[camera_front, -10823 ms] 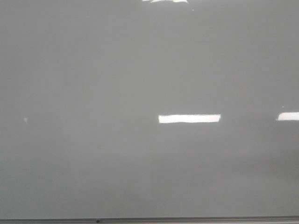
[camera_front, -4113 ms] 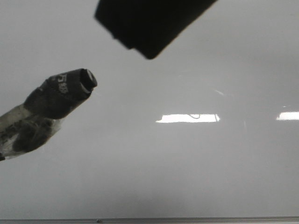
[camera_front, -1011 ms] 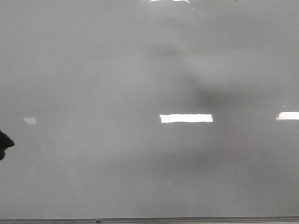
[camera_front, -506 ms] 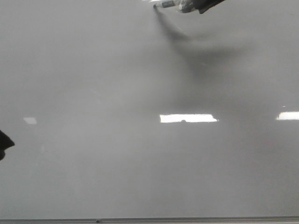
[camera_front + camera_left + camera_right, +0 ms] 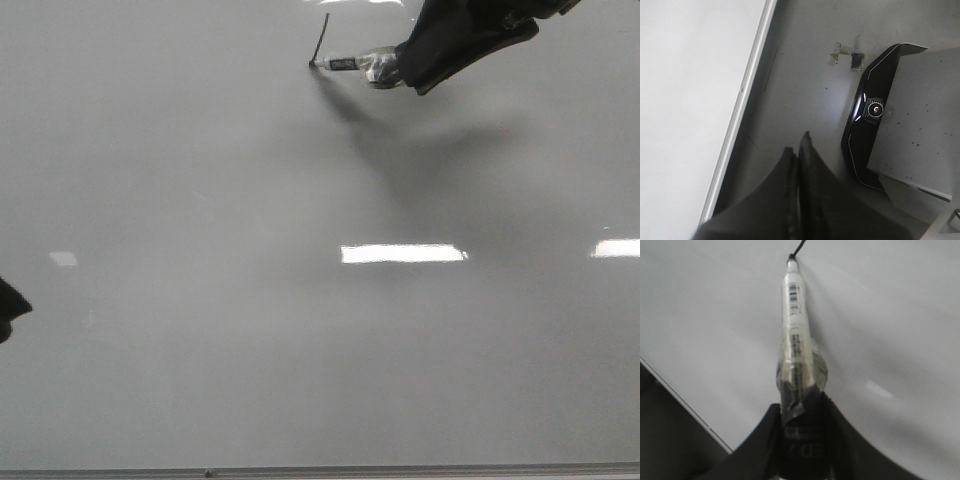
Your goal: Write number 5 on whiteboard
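The whiteboard [image 5: 200,220] fills the front view, glossy grey-white. My right gripper [image 5: 412,62] comes in from the top right, shut on a white marker [image 5: 360,64] wrapped in clear tape. The marker's tip touches the board at the lower end of a short slanted black stroke [image 5: 320,38]. No whole number 5 shows, only this stroke. In the right wrist view the right gripper [image 5: 801,410] holds the marker [image 5: 794,315], and the stroke [image 5: 800,246] shows at its tip. My left gripper [image 5: 799,150] is shut and empty, off the board beside its edge strip [image 5: 747,90].
Bright rectangular light reflections [image 5: 403,254] lie on the board. A thin grey edge strip [image 5: 400,470] runs along the board's near side. A dark bit of my left arm [image 5: 8,310] shows at the left edge. A black device [image 5: 865,125] and a grey panel [image 5: 920,115] are beside the left gripper.
My right gripper with the marker has come down into view from the top edge. A short black stroke has appeared on the board behind its tip. The left arm has not moved.
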`<action>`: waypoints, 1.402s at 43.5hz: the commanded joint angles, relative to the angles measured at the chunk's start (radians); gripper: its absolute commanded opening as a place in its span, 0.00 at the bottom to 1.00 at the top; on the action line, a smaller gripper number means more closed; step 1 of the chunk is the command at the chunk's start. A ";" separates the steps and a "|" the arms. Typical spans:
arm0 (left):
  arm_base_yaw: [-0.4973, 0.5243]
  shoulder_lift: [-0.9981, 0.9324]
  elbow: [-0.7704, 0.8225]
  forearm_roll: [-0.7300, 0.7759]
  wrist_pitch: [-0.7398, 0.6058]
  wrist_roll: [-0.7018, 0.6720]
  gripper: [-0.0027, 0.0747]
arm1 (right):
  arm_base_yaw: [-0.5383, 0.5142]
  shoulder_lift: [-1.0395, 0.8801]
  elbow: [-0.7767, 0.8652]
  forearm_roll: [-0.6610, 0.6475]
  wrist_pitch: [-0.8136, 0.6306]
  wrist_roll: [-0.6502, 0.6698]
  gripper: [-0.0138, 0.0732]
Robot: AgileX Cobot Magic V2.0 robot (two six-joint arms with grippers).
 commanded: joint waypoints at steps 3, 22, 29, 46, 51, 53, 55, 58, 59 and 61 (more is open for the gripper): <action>-0.006 -0.018 -0.030 -0.008 -0.047 -0.010 0.01 | 0.018 -0.028 -0.016 0.022 -0.032 0.003 0.09; -0.006 -0.018 -0.030 -0.008 -0.047 -0.010 0.01 | -0.017 -0.041 -0.007 0.022 -0.027 0.040 0.09; -0.006 -0.018 -0.030 -0.008 -0.047 -0.010 0.01 | -0.064 -0.096 0.062 0.022 -0.054 0.040 0.09; -0.006 -0.018 -0.030 -0.008 -0.047 -0.010 0.01 | -0.049 -0.121 0.241 0.022 -0.095 0.040 0.09; -0.006 -0.018 -0.030 -0.008 -0.047 -0.010 0.01 | 0.044 -0.084 0.241 0.044 -0.167 0.040 0.09; -0.006 -0.018 -0.030 -0.008 -0.047 -0.010 0.01 | 0.078 -0.064 0.233 0.051 -0.192 0.040 0.09; -0.006 -0.018 -0.030 -0.008 -0.047 -0.010 0.01 | 0.099 -0.046 0.217 0.058 -0.204 0.040 0.09; -0.006 -0.018 -0.030 -0.008 -0.047 -0.010 0.01 | 0.114 -0.033 0.190 0.074 -0.192 0.040 0.09; -0.006 -0.018 -0.030 -0.008 -0.047 -0.010 0.01 | 0.114 -0.039 0.182 0.079 -0.183 0.040 0.09; -0.006 -0.018 -0.030 -0.008 -0.047 -0.010 0.01 | 0.114 -0.059 0.164 0.082 -0.156 0.040 0.09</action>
